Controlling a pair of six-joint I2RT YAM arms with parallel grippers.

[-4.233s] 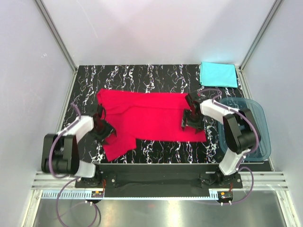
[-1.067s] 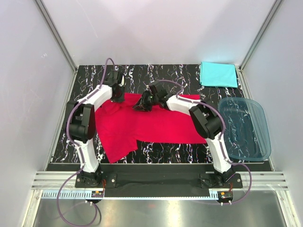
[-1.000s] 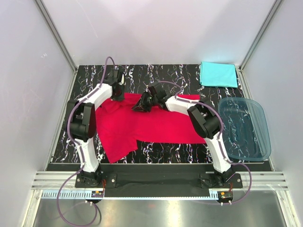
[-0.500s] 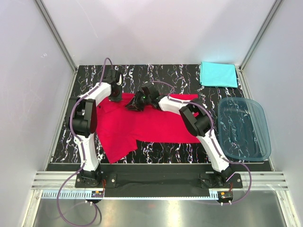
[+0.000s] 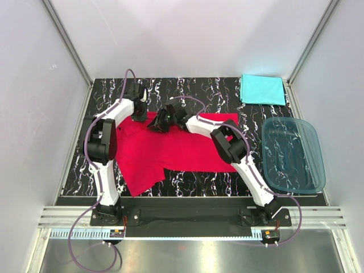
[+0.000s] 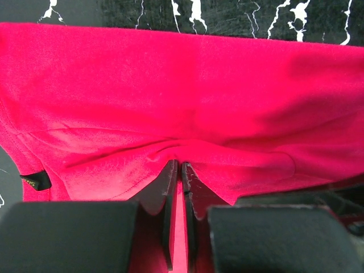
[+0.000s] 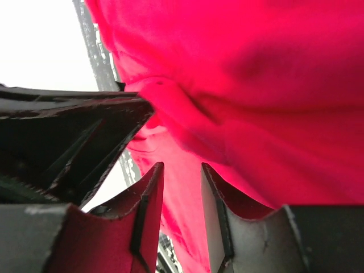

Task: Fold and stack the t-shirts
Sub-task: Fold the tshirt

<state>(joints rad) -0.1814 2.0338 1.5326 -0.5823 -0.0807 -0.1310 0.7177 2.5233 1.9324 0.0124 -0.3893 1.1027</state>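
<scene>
The red t-shirt (image 5: 187,149) lies spread on the black marbled table, with one flap reaching toward the near left. At its far left corner my left gripper (image 5: 138,112) is down on the cloth. In the left wrist view its jaws stand a slit apart, and a puckered fold of the red t-shirt (image 6: 170,102) is pinched at the left gripper (image 6: 181,166) tips. My right gripper (image 5: 158,123) reaches across to the far edge just right of it. The right gripper (image 7: 181,168) is open over the red t-shirt (image 7: 256,85), nothing between its fingers. The turquoise t-shirt (image 5: 261,89) lies folded at the far right corner.
A translucent blue plastic tub (image 5: 296,154) stands at the right side of the table. Both forearms stretch over the shirt toward the far left, close to each other. Grey walls close in the table on the left, back and right.
Both grippers came from the shirt's left and right sides to its far left edge. Over the last second the right gripper slid left and its jaws widened; the left jaws eased apart slightly.
</scene>
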